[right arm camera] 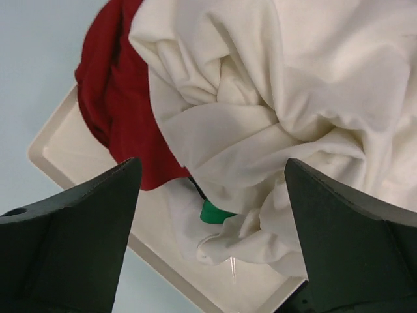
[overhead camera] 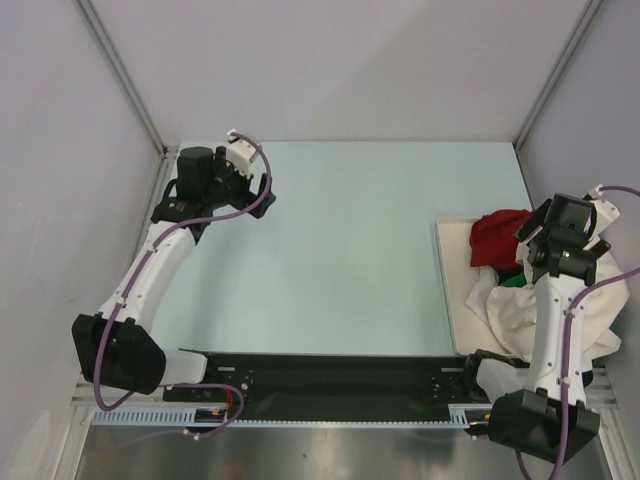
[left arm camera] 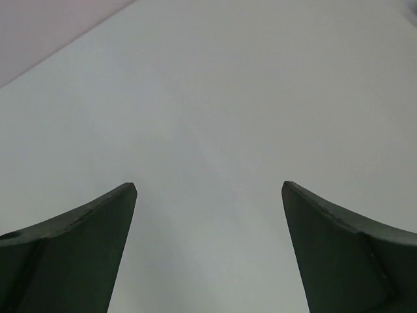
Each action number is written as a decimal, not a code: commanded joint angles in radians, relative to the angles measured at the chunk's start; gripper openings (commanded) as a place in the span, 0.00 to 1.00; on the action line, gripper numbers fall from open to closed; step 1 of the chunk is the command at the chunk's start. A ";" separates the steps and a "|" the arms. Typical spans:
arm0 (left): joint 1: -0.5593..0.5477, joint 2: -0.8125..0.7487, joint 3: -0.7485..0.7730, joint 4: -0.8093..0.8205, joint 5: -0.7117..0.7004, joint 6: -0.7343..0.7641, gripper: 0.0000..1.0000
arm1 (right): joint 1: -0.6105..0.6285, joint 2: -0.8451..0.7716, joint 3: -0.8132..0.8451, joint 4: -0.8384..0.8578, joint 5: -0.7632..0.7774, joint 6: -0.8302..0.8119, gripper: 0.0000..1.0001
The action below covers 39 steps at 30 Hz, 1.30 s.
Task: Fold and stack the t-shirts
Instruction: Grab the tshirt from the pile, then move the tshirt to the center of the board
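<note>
The t-shirts lie crumpled in a heap in a white tray [overhead camera: 447,270] at the table's right edge. The red one [overhead camera: 498,235] is at the far end and the cream one [overhead camera: 500,305] spills toward me, with a bit of green [overhead camera: 512,280] between them. My right gripper [overhead camera: 530,248] hovers open above the heap. In the right wrist view its fingers frame the cream shirt [right arm camera: 273,85], the red shirt [right arm camera: 114,98] and a green scrap [right arm camera: 215,213], holding nothing. My left gripper [overhead camera: 262,195] hangs open at the far left, with only bare table [left arm camera: 208,98] between its fingers [left arm camera: 104,222].
Pale walls with metal corner posts [overhead camera: 125,75] close in the table on three sides. The tray rim [right arm camera: 71,147] sits on the pale blue tabletop [overhead camera: 350,250]. A black rail [overhead camera: 330,375] with the arm bases runs along the near edge.
</note>
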 commanded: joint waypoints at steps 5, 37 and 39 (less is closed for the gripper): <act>-0.002 0.054 0.151 -0.392 0.058 0.141 1.00 | -0.030 0.140 0.023 -0.038 0.048 -0.033 0.90; 0.147 0.069 0.224 -0.354 0.138 0.066 1.00 | 0.811 0.450 1.148 0.062 -0.053 -0.166 0.00; 0.178 0.057 0.223 -0.350 0.137 0.059 1.00 | 0.929 0.565 1.320 0.087 -0.044 -0.226 0.00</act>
